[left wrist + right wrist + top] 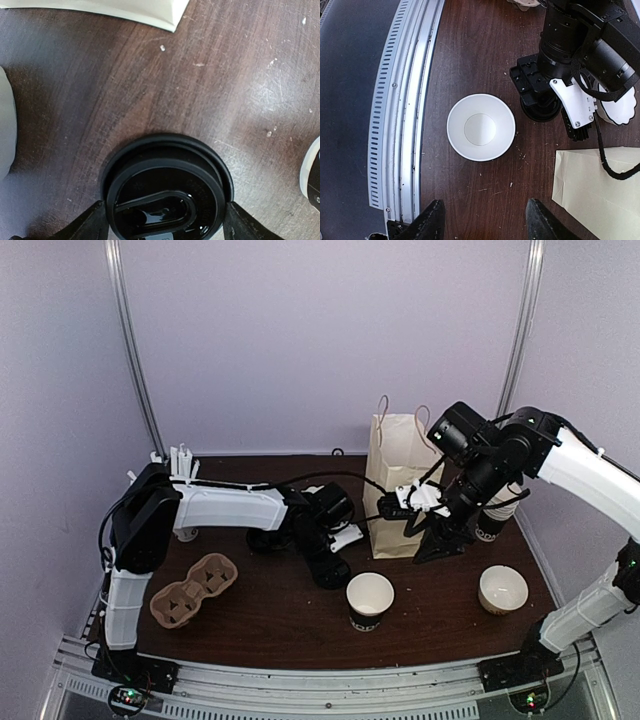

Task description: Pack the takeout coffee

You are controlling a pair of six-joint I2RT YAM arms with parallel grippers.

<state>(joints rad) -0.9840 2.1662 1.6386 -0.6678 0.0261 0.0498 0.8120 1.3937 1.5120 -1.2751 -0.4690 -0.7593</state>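
Note:
The takeout coffee cup (370, 602) stands open and without its lid near the front middle of the table, white above a black band; the right wrist view looks straight down into the cup (481, 127). Its round black lid (167, 200) lies flat on the table left of the cup. My left gripper (167, 225) is low over the lid, open, one finger (92, 224) at each side of the rim. My right gripper (485, 222) hangs open and empty above the table, in front of the paper bag (400, 490).
A brown cardboard cup carrier (193, 590) lies at the front left. A white cup of straws (180, 468) stands at the back left. Another open paper cup (503, 590) sits at the front right, and stacked cups (495, 518) stand behind my right arm.

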